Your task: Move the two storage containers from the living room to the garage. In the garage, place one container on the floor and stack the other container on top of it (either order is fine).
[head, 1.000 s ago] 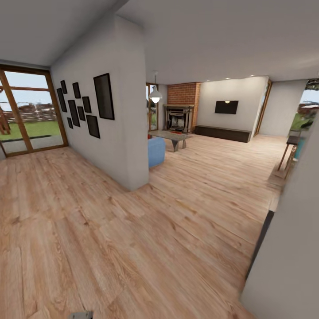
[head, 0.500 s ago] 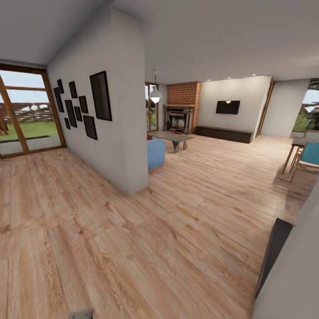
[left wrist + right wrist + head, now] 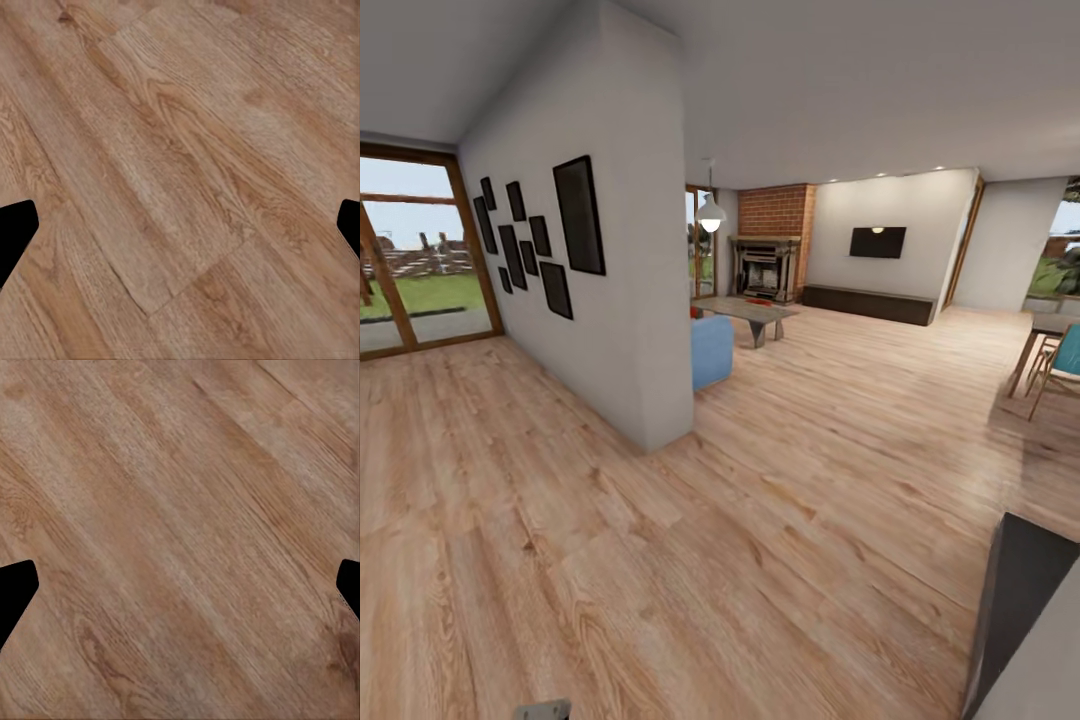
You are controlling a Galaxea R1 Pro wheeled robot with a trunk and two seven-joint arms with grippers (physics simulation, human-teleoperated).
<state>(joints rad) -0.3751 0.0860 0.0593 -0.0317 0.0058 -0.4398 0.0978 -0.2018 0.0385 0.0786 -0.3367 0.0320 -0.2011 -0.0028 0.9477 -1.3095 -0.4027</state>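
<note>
Two pincers spread | left pincer (image 3: 180, 225), right pincer (image 3: 180, 585) over wood-plank floor (image 3: 760, 520)

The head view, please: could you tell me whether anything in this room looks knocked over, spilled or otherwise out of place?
Nothing stands out. The wood floor is unmarked, the dark frames hang straight on the wall, and the blue sofa, low table and fireplace all stand upright. Both wrist views show plain planks between open jaws.
</note>
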